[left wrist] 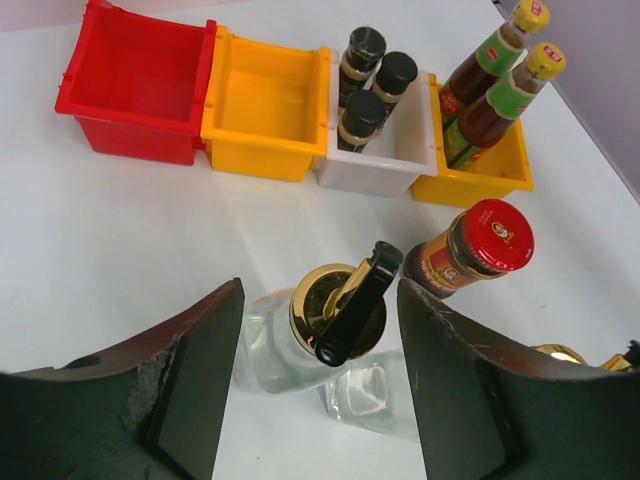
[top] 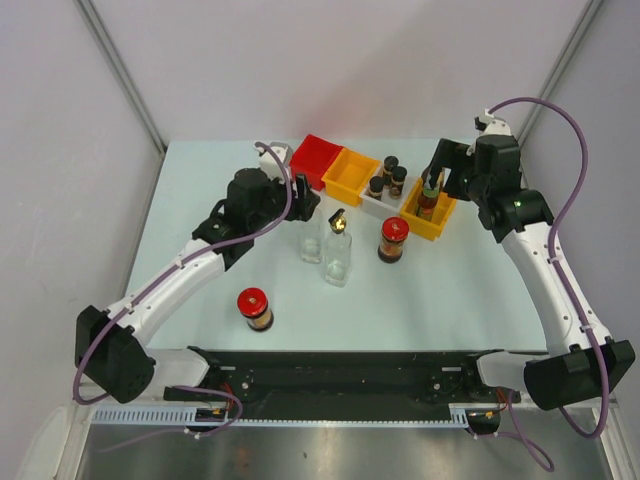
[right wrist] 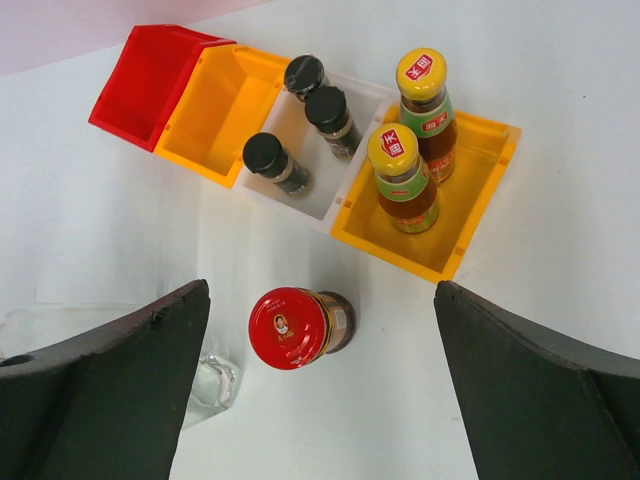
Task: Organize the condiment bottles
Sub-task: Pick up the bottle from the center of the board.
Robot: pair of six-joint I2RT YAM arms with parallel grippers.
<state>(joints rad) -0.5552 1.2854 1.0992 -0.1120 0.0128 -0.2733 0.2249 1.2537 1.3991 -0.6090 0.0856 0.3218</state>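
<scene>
My left gripper is open, its fingers on either side of a clear glass bottle with a gold spout, not touching it. A second glass bottle stands just right of it. One red-lidded jar stands right of the glass bottles, and another stands nearer the front left. Three black-capped shakers stand in the white bin. Two sauce bottles stand in the right orange bin. My right gripper is open and empty above that bin and jar.
A red bin and a second orange bin hold nothing at the left end of the row along the table's far edge. Grey walls stand close on the left, right and back.
</scene>
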